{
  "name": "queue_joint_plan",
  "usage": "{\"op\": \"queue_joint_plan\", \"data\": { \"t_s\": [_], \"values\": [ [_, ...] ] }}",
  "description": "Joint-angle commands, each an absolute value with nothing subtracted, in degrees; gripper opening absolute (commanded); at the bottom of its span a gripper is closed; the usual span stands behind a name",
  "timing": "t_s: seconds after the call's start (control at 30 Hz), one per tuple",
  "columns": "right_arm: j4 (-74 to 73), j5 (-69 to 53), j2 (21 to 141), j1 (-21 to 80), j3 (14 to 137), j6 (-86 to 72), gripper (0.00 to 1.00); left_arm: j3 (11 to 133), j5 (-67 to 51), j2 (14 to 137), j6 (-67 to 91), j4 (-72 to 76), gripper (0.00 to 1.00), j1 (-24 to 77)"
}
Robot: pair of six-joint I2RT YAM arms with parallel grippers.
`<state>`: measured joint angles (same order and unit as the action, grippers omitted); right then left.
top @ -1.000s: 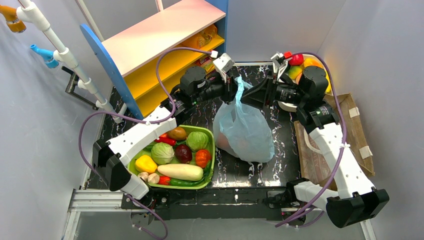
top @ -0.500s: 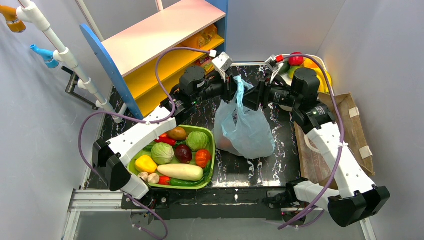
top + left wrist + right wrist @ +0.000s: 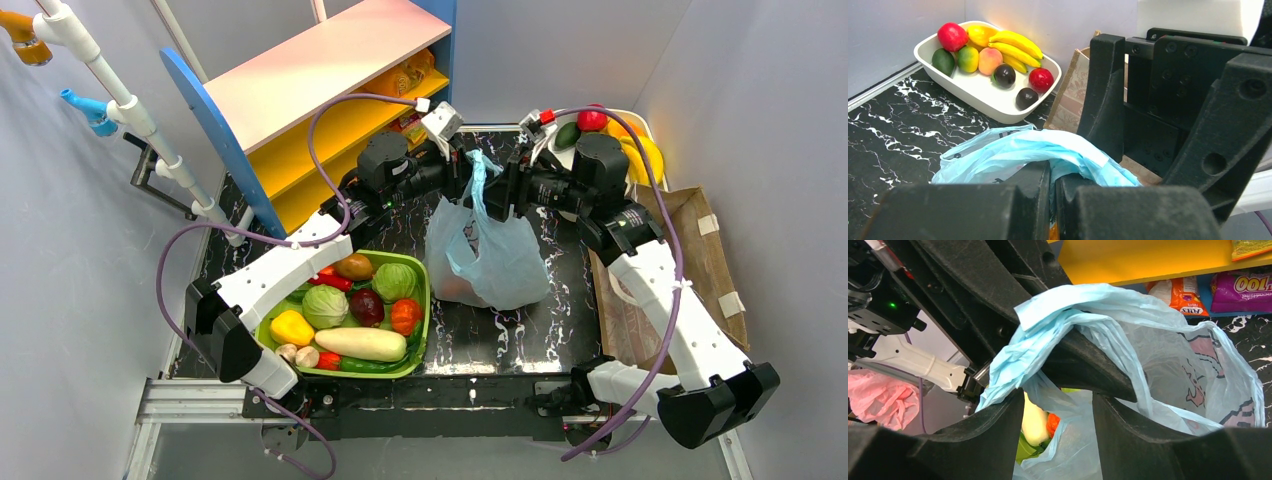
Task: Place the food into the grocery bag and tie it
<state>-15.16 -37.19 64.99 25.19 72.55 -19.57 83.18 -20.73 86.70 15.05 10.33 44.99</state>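
Here, grocery bag handle inside left tool.

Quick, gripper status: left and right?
Left gripper: closed, pinching the grocery bag by its bunched top.
Right gripper: open, jaws on either side of the bag's plastic.

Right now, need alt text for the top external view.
Left gripper and right gripper meet at the bunched handles of a light-blue grocery bag mid-table. A green tray of vegetables sits to its left; a white tub of fruit and a brown paper bag lie to its right.
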Motion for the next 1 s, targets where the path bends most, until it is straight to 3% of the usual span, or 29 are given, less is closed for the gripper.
{"op": "queue_joint_plan", "data": {
  "t_s": [0.0, 0.37, 0.5, 0.73, 0.97],
  "values": [
    [-8.70, -38.03, 64.95, 25.84, 75.56, -20.64, 0.60, 82.26, -21.43, 84.88, 15.07, 11.09, 0.00, 45.39],
    [-5.89, -33.64, 68.13, 27.00, 75.48, -25.43, 0.56, 81.43, -21.24, 84.13, 15.38, 11.46, 0.00, 45.42],
    [-7.85, -32.06, 69.80, 27.94, 77.46, -25.03, 0.44, 81.00, -21.10, 83.79, 15.59, 11.35, 0.00, 45.43],
    [-9.85, -27.08, 68.89, 28.77, 77.46, -24.71, 0.04, 80.01, -20.70, 83.17, 15.43, 11.48, 0.00, 45.42],
    [-11.16, -22.29, 66.24, 28.84, 75.84, -26.69, 0.01, 78.78, -19.87, 81.28, 13.56, 10.20, 0.00, 45.35]
  ]
}}
